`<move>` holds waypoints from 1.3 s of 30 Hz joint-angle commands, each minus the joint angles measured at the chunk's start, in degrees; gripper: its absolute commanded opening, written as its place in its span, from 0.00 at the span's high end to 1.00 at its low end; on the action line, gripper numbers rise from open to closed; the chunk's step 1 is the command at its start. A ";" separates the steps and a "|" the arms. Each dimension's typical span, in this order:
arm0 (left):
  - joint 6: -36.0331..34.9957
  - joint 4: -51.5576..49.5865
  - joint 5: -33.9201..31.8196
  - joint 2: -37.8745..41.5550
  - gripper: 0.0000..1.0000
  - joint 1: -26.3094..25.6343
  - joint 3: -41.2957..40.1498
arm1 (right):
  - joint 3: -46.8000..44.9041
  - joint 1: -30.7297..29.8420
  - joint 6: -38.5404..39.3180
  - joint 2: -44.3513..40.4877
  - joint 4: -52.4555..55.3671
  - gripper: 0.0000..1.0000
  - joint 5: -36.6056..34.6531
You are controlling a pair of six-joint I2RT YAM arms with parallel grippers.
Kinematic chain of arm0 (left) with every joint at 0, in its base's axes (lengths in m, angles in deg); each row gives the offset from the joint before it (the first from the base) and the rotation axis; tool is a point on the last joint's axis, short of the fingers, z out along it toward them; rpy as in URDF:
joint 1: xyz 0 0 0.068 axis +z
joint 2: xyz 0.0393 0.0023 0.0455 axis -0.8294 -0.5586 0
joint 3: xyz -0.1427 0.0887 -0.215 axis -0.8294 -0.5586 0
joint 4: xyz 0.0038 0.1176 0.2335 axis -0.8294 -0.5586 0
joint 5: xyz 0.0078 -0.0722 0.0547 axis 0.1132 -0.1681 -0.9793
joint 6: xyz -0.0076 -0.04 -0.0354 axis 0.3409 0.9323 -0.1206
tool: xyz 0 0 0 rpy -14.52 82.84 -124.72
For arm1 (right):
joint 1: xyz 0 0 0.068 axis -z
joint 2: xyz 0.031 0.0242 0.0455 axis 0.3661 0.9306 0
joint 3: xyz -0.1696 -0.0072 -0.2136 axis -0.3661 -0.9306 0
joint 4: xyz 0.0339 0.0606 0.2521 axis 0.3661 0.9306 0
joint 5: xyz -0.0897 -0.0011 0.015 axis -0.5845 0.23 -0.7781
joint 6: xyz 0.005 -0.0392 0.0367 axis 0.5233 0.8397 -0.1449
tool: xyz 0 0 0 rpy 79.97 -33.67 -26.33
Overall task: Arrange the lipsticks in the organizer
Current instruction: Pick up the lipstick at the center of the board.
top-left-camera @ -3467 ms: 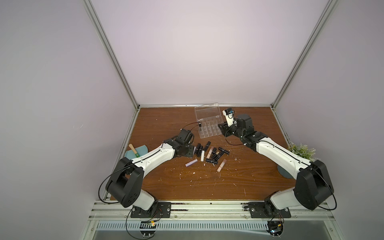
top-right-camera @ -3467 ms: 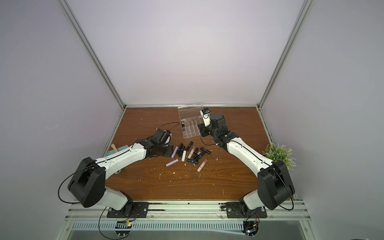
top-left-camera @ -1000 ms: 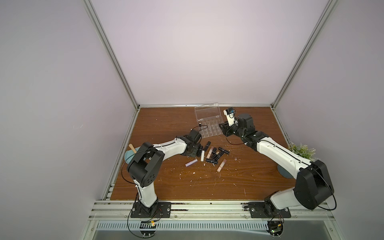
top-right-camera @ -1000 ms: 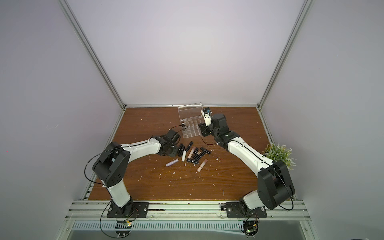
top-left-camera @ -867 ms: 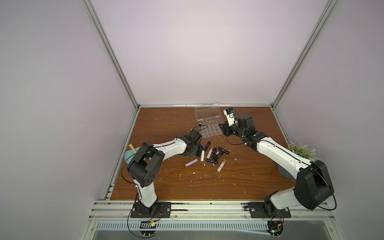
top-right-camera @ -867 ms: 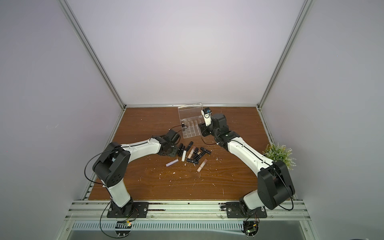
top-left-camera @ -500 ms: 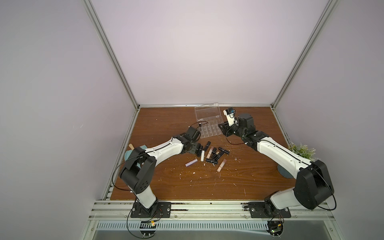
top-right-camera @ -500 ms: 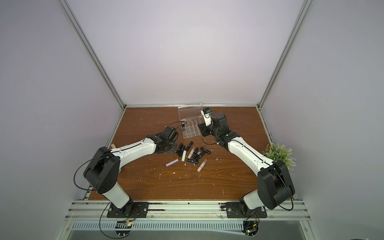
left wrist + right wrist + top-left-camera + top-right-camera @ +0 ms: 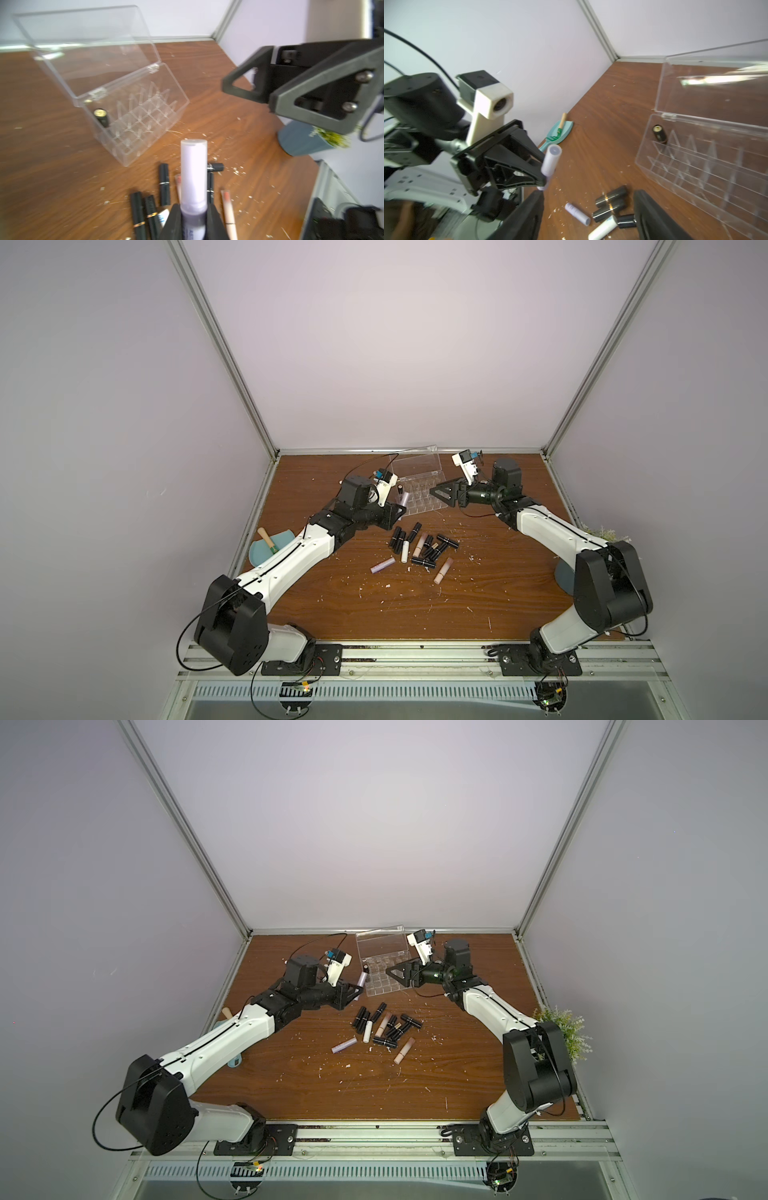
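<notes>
Teal dustpan (image 9: pixel 258 558), potted plant (image 9: pixel 559 1025), well apart from lipsticks (image 9: pixel 419 545)

White-shelled arms (image 9: pixel 291 568) with black joints (image 9: pixel 230 630), black triangular screw-fastened gripper fingers (image 9: pixel 311 122), white wrist-camera blocks (image 9: pixel 492 101), thin black cables (image 9: pixel 433 60).

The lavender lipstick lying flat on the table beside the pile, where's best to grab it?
Take the lavender lipstick across its middle, from straight above. It lies flat on the table, a smooth cylinder with bare wood along both long sides, so the jaws should fit astride it.
</notes>
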 commanded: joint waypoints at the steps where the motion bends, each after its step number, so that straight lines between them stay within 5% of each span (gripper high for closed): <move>1: 1.91 5.89 13.57 0.71 0.83 0.78 -0.94 | -1.21 -0.45 -12.72 0.40 -16.91 0.25 14.08; 8: 3.64 9.10 20.26 0.55 0.82 0.90 -0.67 | -1.85 -2.49 -18.00 0.48 -25.29 0.29 18.48; 17: 3.25 8.19 20.09 0.27 0.82 1.24 0.00 | 0.31 -4.35 -11.25 -0.25 -16.41 0.50 19.70; 31: 2.65 7.67 18.86 0.18 0.80 1.29 -0.40 | 0.23 -4.75 -12.44 -0.54 -17.81 0.84 19.88; 34: 2.32 7.35 18.25 -0.07 0.71 1.27 -0.47 | 0.26 -4.75 -12.42 -0.65 -17.89 0.88 19.79; 39: 1.73 6.54 16.16 -0.34 0.33 1.27 -0.59 | 0.33 -4.72 -12.57 -0.67 -17.79 0.91 19.40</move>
